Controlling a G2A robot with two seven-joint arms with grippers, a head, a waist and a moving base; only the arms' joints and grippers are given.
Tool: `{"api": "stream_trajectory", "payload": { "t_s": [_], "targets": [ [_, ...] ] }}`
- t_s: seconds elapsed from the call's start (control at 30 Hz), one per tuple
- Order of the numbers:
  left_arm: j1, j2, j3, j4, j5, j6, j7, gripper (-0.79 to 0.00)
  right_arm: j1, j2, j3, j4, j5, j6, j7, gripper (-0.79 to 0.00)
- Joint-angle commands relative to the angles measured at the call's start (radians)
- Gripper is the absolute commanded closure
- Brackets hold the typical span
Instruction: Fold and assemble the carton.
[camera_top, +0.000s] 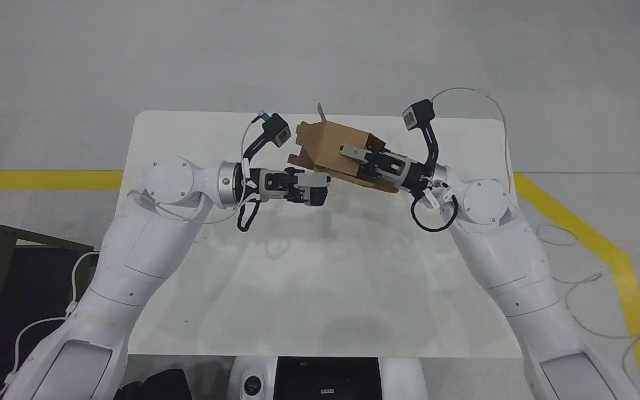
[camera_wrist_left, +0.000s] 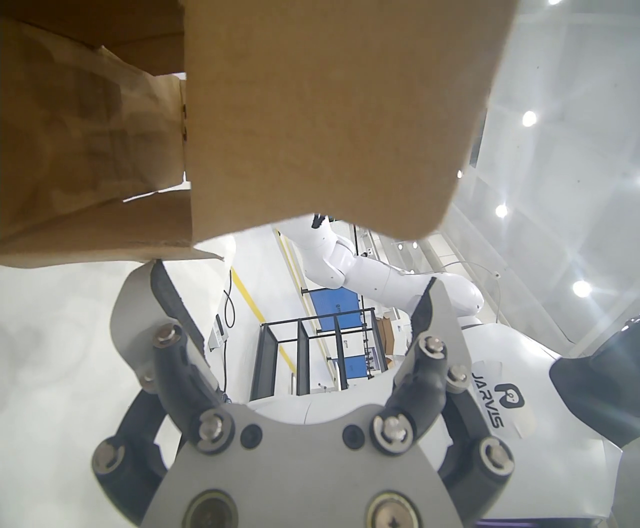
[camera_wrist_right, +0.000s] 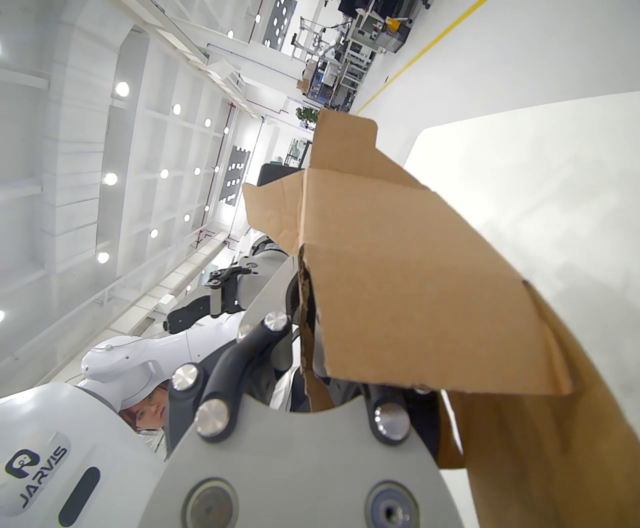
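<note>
The carton (camera_top: 335, 150) hangs tilted above the far part of the white surface (camera_top: 300, 310) — brown corrugated board, matt, its flaps loose. The right gripper (camera_top: 362, 156) is clamped on one wall; the left gripper (camera_wrist_left: 292, 277) stands spread wide just beside a flap edge, holding nothing. Probably light, stiff across panels, weak at creases — best held near a fold

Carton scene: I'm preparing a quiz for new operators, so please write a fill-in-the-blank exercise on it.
1. The right hand grips the brown ___ carton.
2. The left hand is ___, holding nothing.
3. The table beneath the arms is ___ in colour.
Missing words: cardboard; open; white.
</note>
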Motion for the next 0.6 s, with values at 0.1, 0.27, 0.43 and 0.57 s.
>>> {"api": "stream_trajectory", "payload": {
  "t_s": [0.1,0.27,0.43,0.57],
  "targets": [
    [0.0,0.0,-0.008,0.002,-0.005,0.003,0.007,-0.785,-0.014,-0.003,-0.013,-0.014,-0.005,0.009,0.008,0.0],
    [0.003,0.0,-0.014,0.0,-0.007,0.007,0.008,-0.785,-0.019,-0.007,-0.028,-0.021,-0.003,0.011,0.008,0.0],
    [0.006,-0.001,-0.017,-0.002,-0.01,0.01,0.006,-0.785,-0.018,-0.011,-0.033,-0.019,-0.004,0.011,0.008,0.0],
    [0.008,-0.001,-0.02,-0.005,-0.01,0.012,0.004,-0.785,-0.019,-0.012,-0.033,-0.015,-0.007,0.01,0.009,0.0]
  ]
}}
